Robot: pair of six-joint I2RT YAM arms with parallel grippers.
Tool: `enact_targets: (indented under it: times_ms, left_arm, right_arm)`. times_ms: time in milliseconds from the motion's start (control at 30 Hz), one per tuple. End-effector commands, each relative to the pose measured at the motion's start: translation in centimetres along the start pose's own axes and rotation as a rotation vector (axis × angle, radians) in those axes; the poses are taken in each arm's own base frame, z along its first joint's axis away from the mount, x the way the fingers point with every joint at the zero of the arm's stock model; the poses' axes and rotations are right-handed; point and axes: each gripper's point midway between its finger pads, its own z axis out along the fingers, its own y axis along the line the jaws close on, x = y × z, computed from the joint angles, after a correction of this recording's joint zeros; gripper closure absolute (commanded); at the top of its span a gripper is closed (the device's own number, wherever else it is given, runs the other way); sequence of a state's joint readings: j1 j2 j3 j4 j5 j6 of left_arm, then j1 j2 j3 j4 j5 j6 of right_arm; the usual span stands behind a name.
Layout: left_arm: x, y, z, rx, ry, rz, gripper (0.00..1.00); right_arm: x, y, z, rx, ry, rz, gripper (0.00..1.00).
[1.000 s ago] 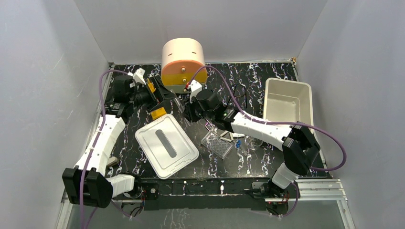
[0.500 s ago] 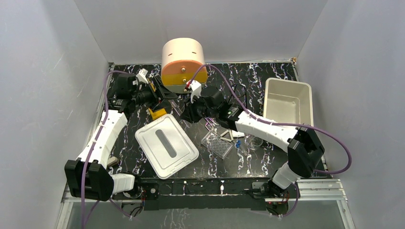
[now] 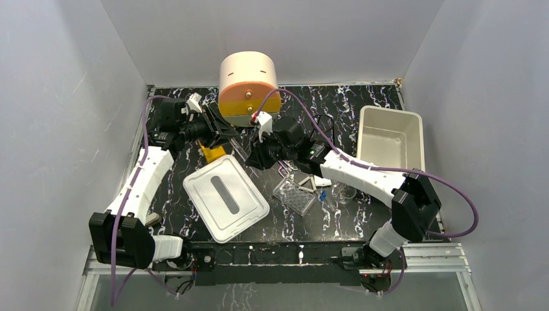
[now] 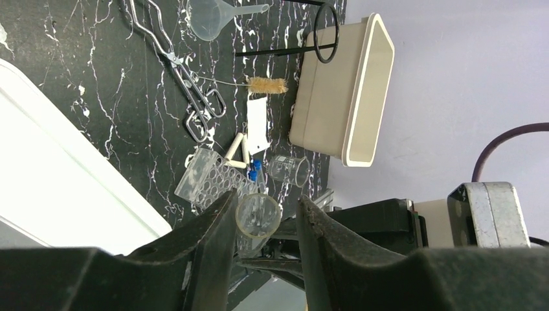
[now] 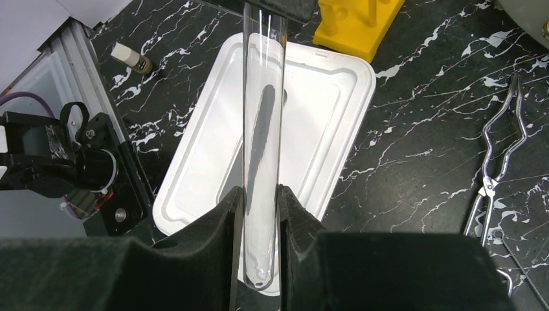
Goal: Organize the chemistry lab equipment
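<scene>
A clear glass test tube [image 5: 262, 129] is held off the table with my right gripper [image 5: 261, 191] shut on its rounded end. Its open mouth [image 4: 257, 216] lies between the jaws of my left gripper [image 4: 267, 199], touching one finger with a gap to the other. In the top view the two grippers, left [image 3: 228, 137] and right [image 3: 254, 154], face each other in front of the drawer unit. The yellow rack [image 3: 212, 153] stands just below them. The clear well plate [image 4: 210, 184], white triangle [image 4: 238, 152], small brush [image 4: 267, 85] and a small beaker [image 4: 289, 170] lie mid-table.
A white lid [image 3: 225, 197] with a grey slot lies front left. The white bin [image 3: 390, 139] stands at the right. The round peach-and-orange drawer unit [image 3: 248, 87] is at the back. Metal tongs [image 4: 188, 84] and a clear funnel [image 4: 210, 16] lie near the brush.
My left gripper has moved right toward the tube and its jaws have narrowed around the tube's mouth. The right gripper has kept its hold, shifting slightly toward the front.
</scene>
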State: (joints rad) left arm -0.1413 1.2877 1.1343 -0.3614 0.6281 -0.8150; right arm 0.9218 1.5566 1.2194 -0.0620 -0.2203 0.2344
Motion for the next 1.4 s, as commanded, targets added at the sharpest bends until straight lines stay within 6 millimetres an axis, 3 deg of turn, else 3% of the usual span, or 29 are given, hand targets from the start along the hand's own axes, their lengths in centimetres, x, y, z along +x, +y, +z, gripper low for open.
enact_targets:
  times_ms: [0, 200, 300, 367, 467, 567, 733, 1033, 1200, 1367]
  left_arm:
    - [-0.3, -1.4, -0.7, 0.045, -0.012, 0.049, 0.66]
    - [-0.2, -1.6, -0.9, 0.051, -0.012, 0.084, 0.79]
    - [-0.1, -1.5, -1.0, 0.049, -0.011, 0.097, 0.91]
    - [-0.4, -1.5, -1.1, 0.039, -0.027, 0.118, 0.99]
    - [-1.4, -1.7, -1.8, 0.012, -0.084, 0.159, 1.0]
    - [-2.7, -1.8, -2.6, -0.03, -0.153, 0.215, 1.0]
    - [-6.5, -0.1, -4.6, -0.239, -0.323, 0.309, 1.0]
    - [-14.0, -0.2, -9.3, -0.509, -0.61, 0.497, 1.0]
    - [-18.0, -0.8, -10.1, -0.569, -0.774, 0.575, 1.0]
    - [-21.4, -0.4, -8.9, -0.619, -0.846, 0.607, 1.0]
  right_arm:
    - [-3.0, 1.2, -0.9, -0.049, -0.063, -0.038, 0.79]
    - [-3.2, 1.1, -0.7, -0.051, -0.057, -0.047, 0.8]
    - [-3.2, 1.1, -0.6, -0.056, -0.055, -0.047, 0.78]
    - [-3.2, 1.0, -0.7, -0.051, -0.05, -0.044, 0.67]
    - [-3.3, 1.1, -1.0, -0.056, -0.041, -0.042, 0.42]
    - [-3.8, 1.1, -1.7, -0.047, -0.061, -0.047, 0.3]
    - [-4.9, 0.2, -3.5, 0.022, -0.105, -0.038, 0.24]
    - [-5.9, -2.1, -5.9, 0.142, -0.115, -0.095, 0.23]
    - [-5.5, -3.2, -5.9, 0.163, -0.096, -0.075, 0.23]
    - [-5.5, -4.6, -5.8, 0.176, -0.083, -0.056, 0.23]
